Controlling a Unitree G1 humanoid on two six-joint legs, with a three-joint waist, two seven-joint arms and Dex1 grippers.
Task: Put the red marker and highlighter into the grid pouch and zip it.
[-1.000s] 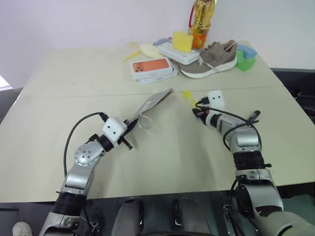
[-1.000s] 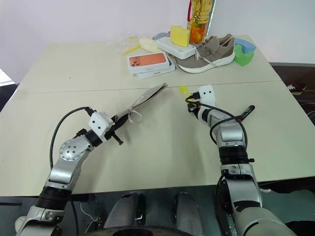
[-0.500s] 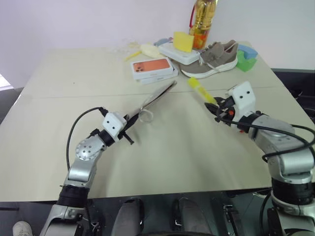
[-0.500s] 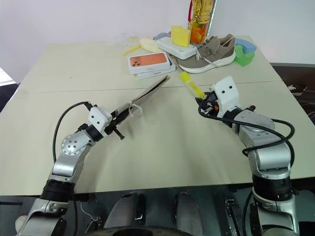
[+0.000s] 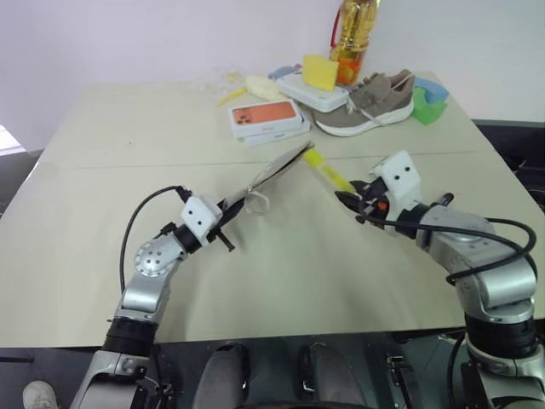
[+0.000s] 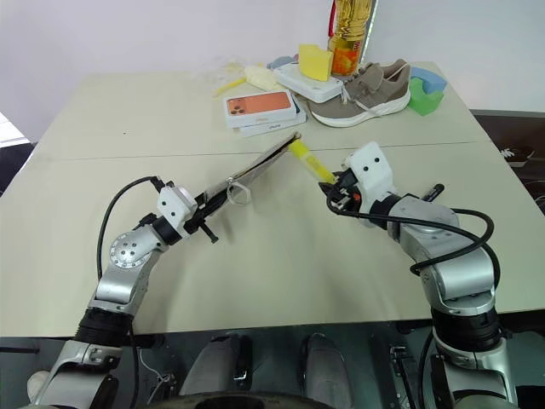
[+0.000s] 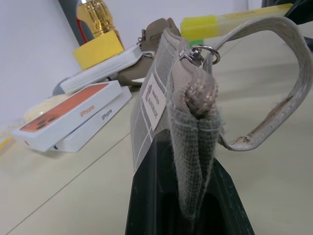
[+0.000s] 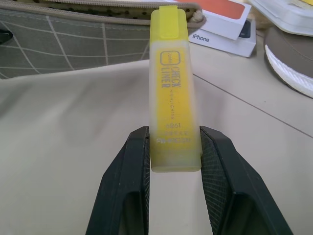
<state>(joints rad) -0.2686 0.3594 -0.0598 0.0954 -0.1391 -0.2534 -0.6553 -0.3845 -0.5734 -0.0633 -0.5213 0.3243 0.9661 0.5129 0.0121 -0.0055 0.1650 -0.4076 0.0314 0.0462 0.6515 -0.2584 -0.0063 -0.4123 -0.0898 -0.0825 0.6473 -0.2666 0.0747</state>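
Pinching one end of the grid pouch [image 5: 271, 172], the left gripper [image 5: 223, 223] is fully closed and holds it raised off the table [image 5: 298, 264]. The right gripper [image 5: 353, 203] clamps the highlighter [image 5: 326, 171], its cap touching the pouch's far end. Nothing looks inserted yet. Marker, insertion and zipping remain; a dark pen [image 6: 431, 192] lies beside the right arm, colour unclear.
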